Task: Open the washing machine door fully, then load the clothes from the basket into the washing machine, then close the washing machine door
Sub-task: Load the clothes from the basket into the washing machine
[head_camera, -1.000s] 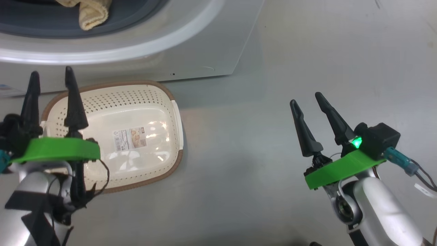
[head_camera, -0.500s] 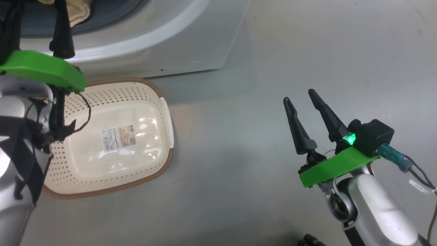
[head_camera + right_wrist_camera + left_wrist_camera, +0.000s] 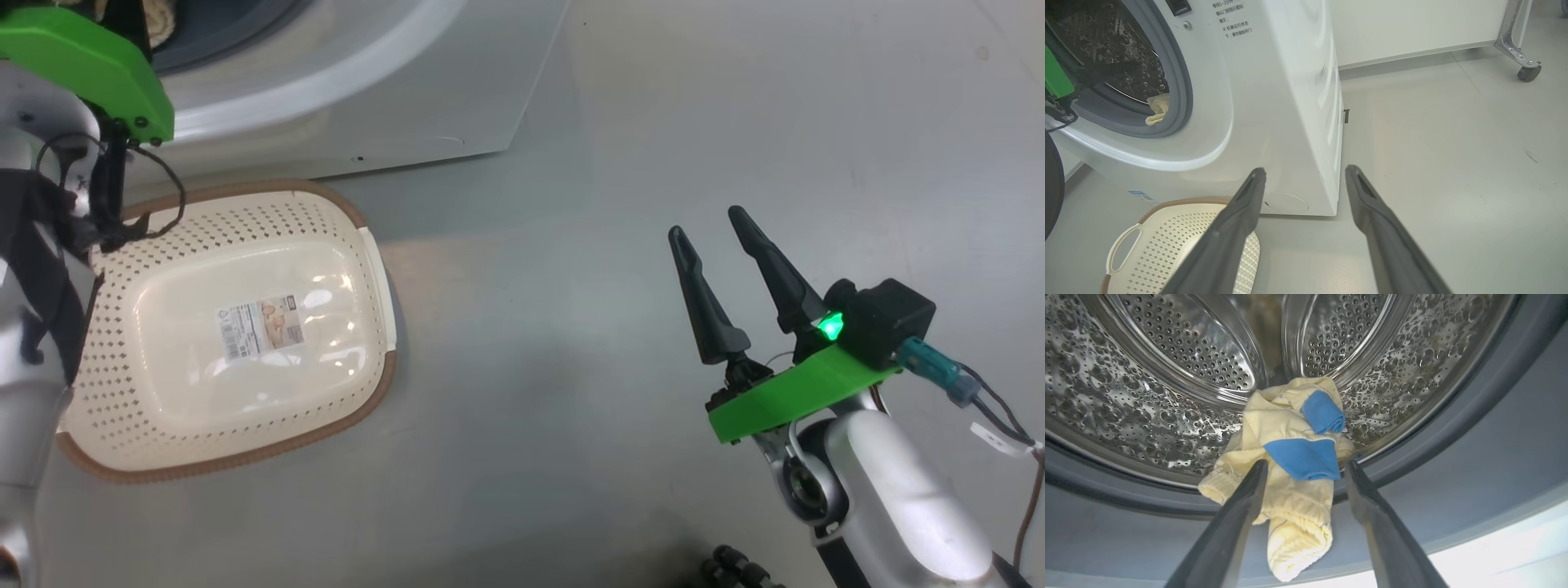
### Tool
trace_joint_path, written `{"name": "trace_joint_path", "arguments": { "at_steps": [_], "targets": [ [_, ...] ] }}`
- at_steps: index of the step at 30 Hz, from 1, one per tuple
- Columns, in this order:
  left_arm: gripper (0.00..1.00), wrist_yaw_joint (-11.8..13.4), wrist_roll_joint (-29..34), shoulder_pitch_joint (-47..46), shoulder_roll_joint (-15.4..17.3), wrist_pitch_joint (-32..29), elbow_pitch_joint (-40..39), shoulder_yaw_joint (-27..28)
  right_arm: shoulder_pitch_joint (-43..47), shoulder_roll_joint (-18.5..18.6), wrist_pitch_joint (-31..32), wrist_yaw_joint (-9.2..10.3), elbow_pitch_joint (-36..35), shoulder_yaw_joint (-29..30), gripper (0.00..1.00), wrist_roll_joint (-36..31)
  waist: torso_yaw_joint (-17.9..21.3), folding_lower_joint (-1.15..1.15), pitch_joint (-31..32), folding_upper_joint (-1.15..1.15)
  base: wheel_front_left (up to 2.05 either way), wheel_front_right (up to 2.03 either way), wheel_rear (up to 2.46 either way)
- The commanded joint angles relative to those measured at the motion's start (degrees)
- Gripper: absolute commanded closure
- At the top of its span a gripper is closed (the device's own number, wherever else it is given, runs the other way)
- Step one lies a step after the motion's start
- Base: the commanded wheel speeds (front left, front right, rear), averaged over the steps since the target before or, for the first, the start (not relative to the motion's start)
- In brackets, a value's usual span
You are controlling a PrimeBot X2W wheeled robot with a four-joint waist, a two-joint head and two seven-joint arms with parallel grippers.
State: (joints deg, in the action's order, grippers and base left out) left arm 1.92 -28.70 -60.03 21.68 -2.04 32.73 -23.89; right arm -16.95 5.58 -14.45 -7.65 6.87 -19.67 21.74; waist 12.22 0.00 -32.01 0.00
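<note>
The clothes (image 3: 1290,449), pale yellow with blue pieces, lie bunched on the drum's (image 3: 1167,355) front lip, one end hanging over the grey gasket (image 3: 1453,457). My left gripper (image 3: 1306,463) is open at the mouth of the washing machine (image 3: 1274,102), its fingertips on either side of the bundle. The basket (image 3: 245,214) sits on the floor before the machine with only a label sticker inside. My right gripper (image 3: 706,222) hovers open over bare floor to the basket's right. A dark curved edge of the washing machine door (image 3: 1051,175) shows at the left.
The grey floor (image 3: 612,122) stretches out right of the machine. A wheeled metal frame leg (image 3: 1523,61) and a white wall panel (image 3: 1412,28) stand beyond the machine. My left forearm (image 3: 33,343) overlaps the basket's left side.
My left arm has moved from above the basket to the machine's opening. The head camera has shifted, so the basket and machine sit further left. The right gripper keeps its pose.
</note>
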Motion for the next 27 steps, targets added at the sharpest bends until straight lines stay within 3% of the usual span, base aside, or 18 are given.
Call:
{"name": "trace_joint_path", "arguments": {
  "at_steps": [1,20,27],
  "targets": [
    [0.00,-0.29,0.53,-2.38,1.93,-0.53,-0.49,1.28,-0.09,-0.01,-0.55,0.16,-1.37,-1.01,0.00,0.52,0.15,0.00,-0.06,0.00,0.00,0.00,0.00],
    [0.00,-5.09,1.89,-14.90,-1.27,-12.77,18.62,-5.01,0.06,-0.28,-0.55,0.16,-0.96,-2.17,0.00,0.59,1.36,0.00,-1.34,0.00,0.00,0.00,0.00],
    [0.00,-4.61,3.16,-17.95,-1.41,-15.00,22.25,-6.69,-0.12,-0.43,-0.55,0.16,-1.07,-2.49,0.00,0.67,1.70,0.00,-2.90,0.00,0.00,0.00,0.00]
  ]
}}
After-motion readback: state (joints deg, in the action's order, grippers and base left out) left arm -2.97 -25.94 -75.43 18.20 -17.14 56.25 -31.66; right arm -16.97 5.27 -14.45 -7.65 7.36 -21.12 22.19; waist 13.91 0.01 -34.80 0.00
